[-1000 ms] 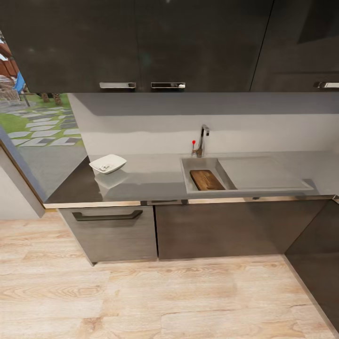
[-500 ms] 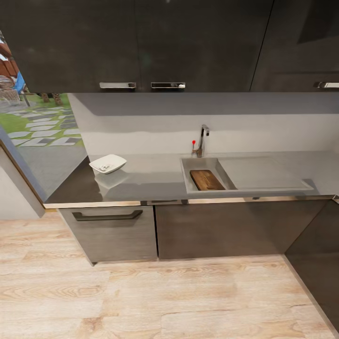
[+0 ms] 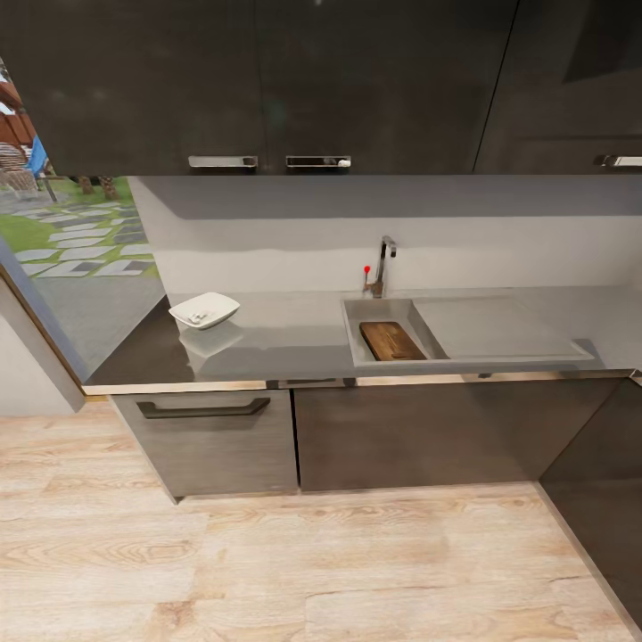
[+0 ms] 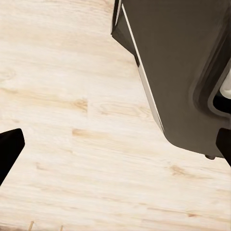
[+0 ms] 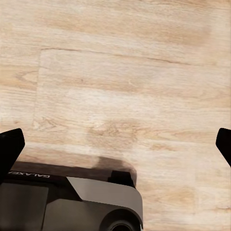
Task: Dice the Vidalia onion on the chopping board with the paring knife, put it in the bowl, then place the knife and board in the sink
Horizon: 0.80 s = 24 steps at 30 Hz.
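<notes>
1. Left hand (image 4: 115, 144) hangs over the pale wood-plank floor (image 4: 72, 120) beside the robot's dark grey base (image 4: 178, 72); its two black fingertips (image 4: 8, 149) sit at opposite edges of the left wrist view, so it is spread wide and holds nothing.
2. At the left end of the long glossy grey bench (image 3: 285, 343) stands the shallow white squarish bowl (image 3: 204, 310), with small pale pieces inside that are too small to identify; I judge them to be the diced onion.
3. Further right, the light-grey rectangular sink (image 3: 355, 334) holds the dark brown wood-grain chopping board (image 3: 391, 341), lying flat in the basin below the curved chrome tap with its red-tipped lever (image 3: 382, 266). The red-handled paring knife cannot be made out in the basin; it may lie where the sink's wall hides it.
4. Right hand (image 5: 115, 144) is likewise spread wide and empty, black fingertips (image 5: 9, 144) at the edges of its view, pointing down at the floor.
5. Judged from this, the task looks nearly or fully done, with the robot standing well back from the bench.
6. Risks: if the knife is not in the sink, the task is unfinished and the robot must drive back in; driving in with arms hanging low could knock the cupboard fronts (image 3: 419, 437), and a careless reach could nudge the bowl, which sits near the bench's left end.
</notes>
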{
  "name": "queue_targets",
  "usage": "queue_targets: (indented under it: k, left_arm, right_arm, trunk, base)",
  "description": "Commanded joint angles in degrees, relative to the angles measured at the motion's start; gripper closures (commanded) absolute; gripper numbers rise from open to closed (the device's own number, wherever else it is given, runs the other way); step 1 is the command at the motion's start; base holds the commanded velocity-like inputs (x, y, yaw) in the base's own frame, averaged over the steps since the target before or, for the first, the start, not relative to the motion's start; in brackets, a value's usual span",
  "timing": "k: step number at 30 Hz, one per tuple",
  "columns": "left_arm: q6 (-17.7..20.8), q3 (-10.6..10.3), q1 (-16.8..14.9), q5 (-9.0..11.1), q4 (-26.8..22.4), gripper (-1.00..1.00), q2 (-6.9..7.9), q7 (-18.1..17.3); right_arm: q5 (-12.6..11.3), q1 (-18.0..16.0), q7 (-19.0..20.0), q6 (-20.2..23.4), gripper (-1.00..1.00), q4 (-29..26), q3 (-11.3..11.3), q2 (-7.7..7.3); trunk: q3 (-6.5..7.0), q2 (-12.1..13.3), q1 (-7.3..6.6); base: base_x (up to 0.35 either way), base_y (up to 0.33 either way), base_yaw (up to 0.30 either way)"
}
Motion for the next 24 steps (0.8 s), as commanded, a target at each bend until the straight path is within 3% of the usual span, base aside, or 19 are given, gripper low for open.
queue_targets:
  k: [1, 24]
  left_arm:
    - [-0.1, -0.3, 0.0, 0.5, -0.1, -1.0, 0.04, 0.1]
    - [-0.1, -0.3, 0.0, 0.5, -0.1, -1.0, 0.04, 0.1]
  right_arm:
    - [-0.4, 0.0, -0.2, -0.2, -1.0, 0.0, 0.5, 0.02]
    - [-0.4, 0.0, -0.2, -0.2, -1.0, 0.0, 0.5, 0.02]
  trunk:
    - [-0.07, -0.1, 0.02]
    - [-0.07, -0.1, 0.02]
  base:
    - [0.0, 0.0, 0.0]
    - [0.0, 0.0, 0.0]
